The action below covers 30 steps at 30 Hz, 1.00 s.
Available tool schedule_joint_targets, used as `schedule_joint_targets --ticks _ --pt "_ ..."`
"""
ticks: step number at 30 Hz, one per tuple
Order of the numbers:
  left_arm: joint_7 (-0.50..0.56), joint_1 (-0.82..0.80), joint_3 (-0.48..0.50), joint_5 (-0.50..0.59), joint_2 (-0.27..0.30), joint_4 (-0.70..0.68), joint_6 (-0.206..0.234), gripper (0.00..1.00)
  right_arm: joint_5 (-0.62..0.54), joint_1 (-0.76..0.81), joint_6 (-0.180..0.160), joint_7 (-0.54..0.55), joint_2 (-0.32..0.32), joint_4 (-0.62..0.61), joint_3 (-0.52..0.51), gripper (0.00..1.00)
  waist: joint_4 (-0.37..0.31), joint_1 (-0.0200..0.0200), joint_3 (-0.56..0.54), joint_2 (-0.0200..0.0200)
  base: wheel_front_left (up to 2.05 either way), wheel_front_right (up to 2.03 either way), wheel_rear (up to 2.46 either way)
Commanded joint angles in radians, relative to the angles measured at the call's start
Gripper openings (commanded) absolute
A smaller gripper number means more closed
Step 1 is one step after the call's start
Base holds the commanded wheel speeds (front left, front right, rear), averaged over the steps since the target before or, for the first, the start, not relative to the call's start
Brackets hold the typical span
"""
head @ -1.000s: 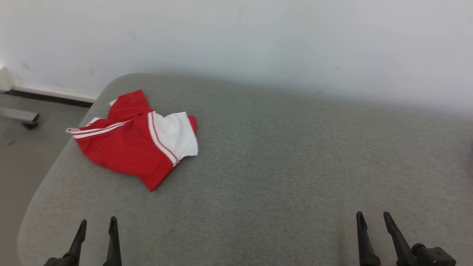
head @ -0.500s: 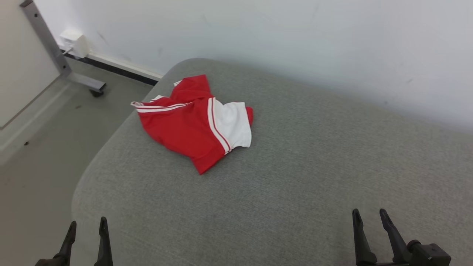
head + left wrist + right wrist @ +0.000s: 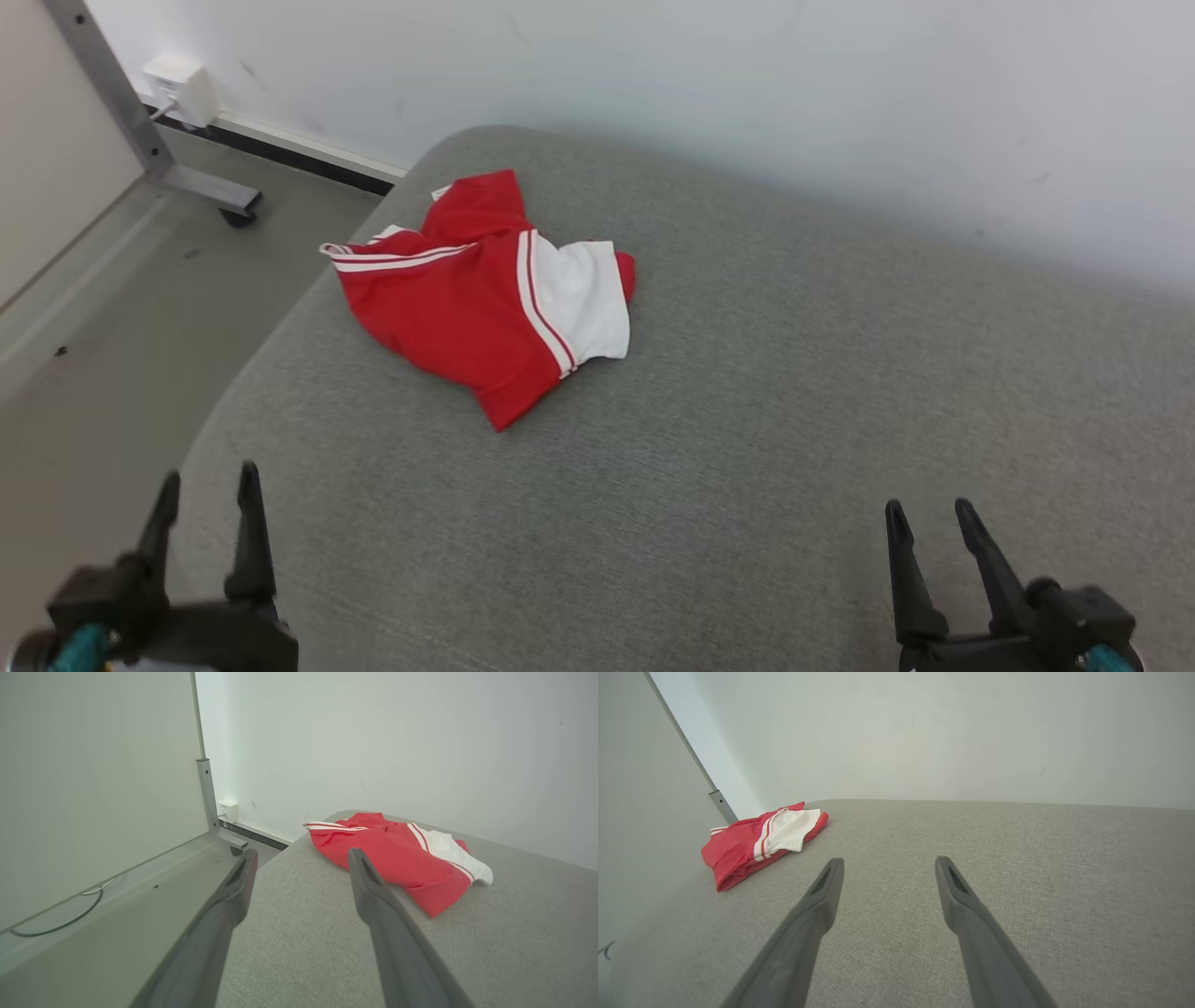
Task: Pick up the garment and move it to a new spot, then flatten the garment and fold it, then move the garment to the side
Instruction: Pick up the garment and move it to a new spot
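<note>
Up a little at 7 o'clock has come the left gripper (image 3: pixel 208 471) since a moment ago; like the right gripper (image 3: pixel 928 505) at 5 o'clock, its fingers are spread wide and hold nothing. The crumpled red-and-white garment (image 3: pixel 457 308) lies at 11 o'clock on the grey cushion (image 3: pixel 747 420), well apart from both. I think nothing is done yet: picking up, moving, flattening and folding are all left.

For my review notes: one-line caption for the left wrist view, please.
Open left gripper at the edge of the grey cushion, pointing toward the crumpled red-and-white garment lying untouched ahead.
</note>
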Motion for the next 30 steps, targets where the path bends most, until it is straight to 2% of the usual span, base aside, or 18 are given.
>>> schedule_joint_targets --ticks 1,4,9,20,25,30 --pt "0.005 -0.070 -0.007 -0.007 0.015 0.016 -0.007 1.00 -0.014 -0.024 -0.002 0.006 -0.012 -0.010 -0.005 1.00 -0.060 0.0000 0.053 0.0000 0.00 0.00 0.00" --pt "0.012 -0.133 -0.006 -0.018 0.028 0.028 -0.009 1.00 -0.021 -0.041 -0.002 0.014 -0.019 -0.019 -0.005 1.00 -0.097 0.0000 0.086 0.0000 0.00 0.00 0.00" --pt "0.030 -0.307 0.018 -0.057 0.072 0.072 -0.016 1.00 -0.038 -0.089 -0.002 0.021 -0.034 -0.054 -0.018 1.00 -0.199 0.0000 0.185 0.0000 0.00 0.00 0.00" --pt "0.076 -0.593 0.083 -0.113 0.203 0.186 -0.015 1.00 -0.070 -0.163 -0.002 0.010 -0.031 -0.120 -0.042 1.00 -0.398 0.0000 0.369 0.0000 0.00 0.00 0.00" --pt "0.111 -0.653 0.084 -0.103 0.264 0.258 -0.015 1.00 -0.076 -0.184 -0.002 0.000 -0.022 -0.127 -0.042 1.00 -0.459 0.0000 0.411 0.0000 0.00 0.00 0.00" --pt "0.180 -0.686 0.072 -0.120 0.301 0.355 -0.023 1.00 -0.083 -0.193 -0.002 -0.010 -0.016 -0.126 -0.047 1.00 -0.492 0.0000 0.423 0.0000 0.00 0.00 0.00"
